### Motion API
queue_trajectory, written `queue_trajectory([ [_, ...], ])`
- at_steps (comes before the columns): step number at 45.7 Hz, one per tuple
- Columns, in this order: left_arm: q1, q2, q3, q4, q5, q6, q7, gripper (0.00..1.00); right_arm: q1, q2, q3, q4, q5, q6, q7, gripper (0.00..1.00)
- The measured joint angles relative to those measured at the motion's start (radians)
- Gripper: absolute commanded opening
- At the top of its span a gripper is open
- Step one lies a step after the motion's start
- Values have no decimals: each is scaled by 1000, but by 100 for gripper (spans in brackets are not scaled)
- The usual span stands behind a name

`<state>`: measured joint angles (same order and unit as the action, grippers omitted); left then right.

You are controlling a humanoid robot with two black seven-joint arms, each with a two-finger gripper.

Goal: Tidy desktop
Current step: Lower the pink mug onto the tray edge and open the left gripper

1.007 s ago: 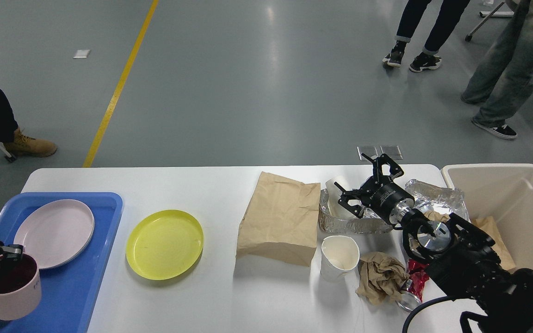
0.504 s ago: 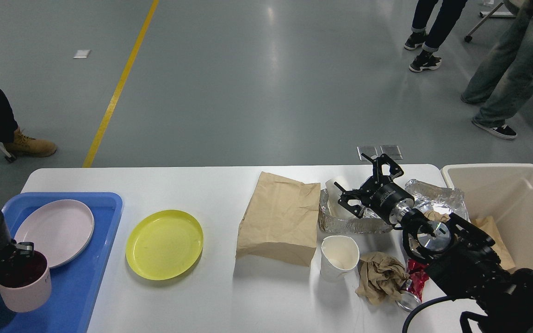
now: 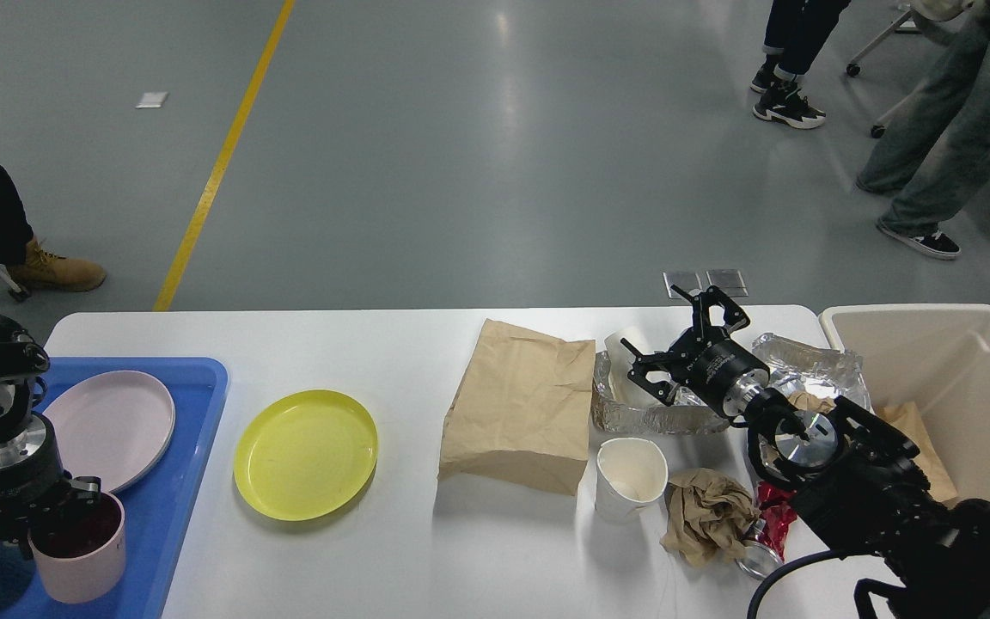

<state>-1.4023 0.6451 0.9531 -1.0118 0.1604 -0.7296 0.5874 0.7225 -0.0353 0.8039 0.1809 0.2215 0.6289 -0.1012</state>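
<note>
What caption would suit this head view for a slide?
Left gripper lowers a pink cup onto the blue tray; right gripper hangs open over foil trash.

Cluttered white desktop (image 3: 409, 550) with trash at right.
The left gripper (image 3: 61, 511) grips a pink cup (image 3: 82, 559) over the blue tray (image 3: 177, 481); the right gripper (image 3: 680, 344) hovers spread above a foil container (image 3: 658, 419).

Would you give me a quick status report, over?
Left gripper shut on pink cup over blue tray. Right gripper open above foil tray. Desktop cluttered: yellow plate, paper bag, paper cup.
</note>
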Motion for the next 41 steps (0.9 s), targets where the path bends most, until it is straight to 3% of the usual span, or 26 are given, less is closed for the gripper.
queue_trajectory([
  [29, 57, -63, -37, 54, 8, 1, 0, 0, 0, 0, 0, 0, -1, 0, 0, 100],
  [35, 64, -65, -32, 60, 8, 2, 0, 12, 0, 0, 0, 0, -1, 0, 0, 100],
  [41, 64, -67, -24, 68, 8, 3, 0, 19, 0, 0, 0, 0, -1, 0, 0, 100],
])
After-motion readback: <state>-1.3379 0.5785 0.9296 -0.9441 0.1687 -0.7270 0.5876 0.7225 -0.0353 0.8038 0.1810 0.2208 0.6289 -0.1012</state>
